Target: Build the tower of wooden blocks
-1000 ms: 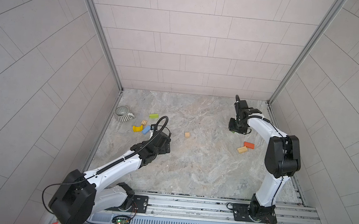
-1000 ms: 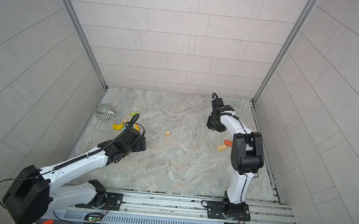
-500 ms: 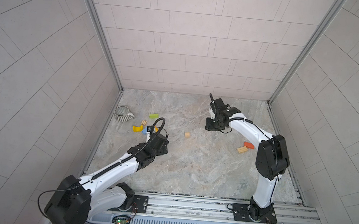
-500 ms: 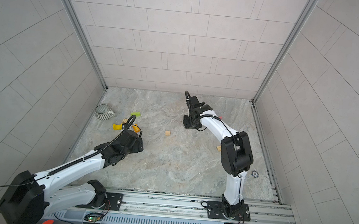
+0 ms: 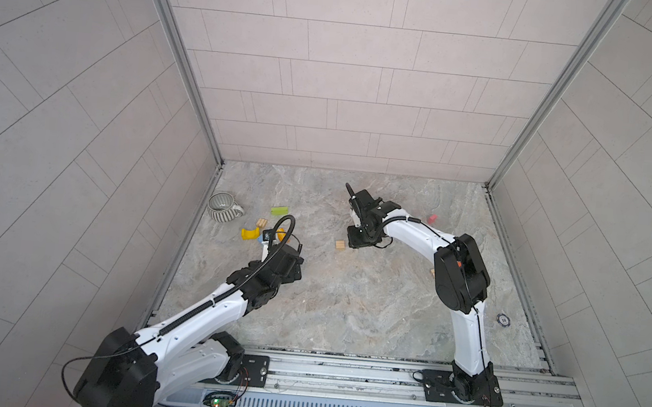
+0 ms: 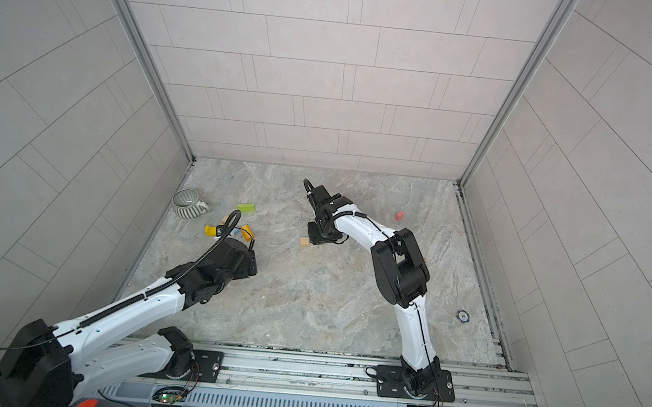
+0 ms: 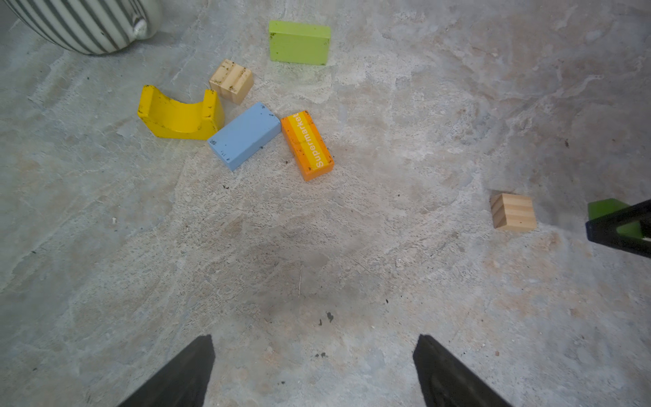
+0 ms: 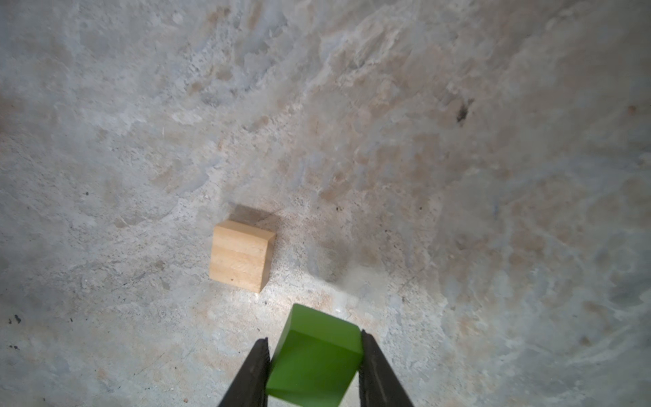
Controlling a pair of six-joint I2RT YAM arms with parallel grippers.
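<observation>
Right fingers pinch the green block; centre it squarely over the tan cube. Left fingers stand spread.

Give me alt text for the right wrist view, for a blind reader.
The right claw grips a green block. A tan wooden cube sits just beyond it, not touching, on a mottled grey tabletop that fills the rest.

Both top views are looking steeply down from high above the desk; both wrist cams are sitting close to it, both catching the tan cube.
</observation>
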